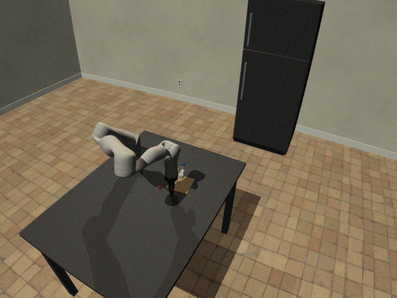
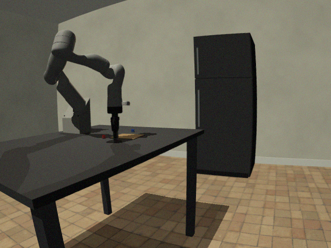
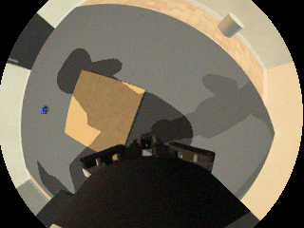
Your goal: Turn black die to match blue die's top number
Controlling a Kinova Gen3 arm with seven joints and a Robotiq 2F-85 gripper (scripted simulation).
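wrist view: fingers clamped on the black die [image 3: 146, 150] beside the mat [image 3: 104, 112]; next, likely lift and rotate it.

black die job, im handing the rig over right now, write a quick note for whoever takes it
Gripper: shut on the black die, low over the table at the mat's near corner.
Mat: flat on the table.
Blue die: on the table beyond the mat. Red die: on the table beside the mat.
Done: die grasped.
Left: turn it to match the blue die's top (unreadable here), set it fully on the mat, release.
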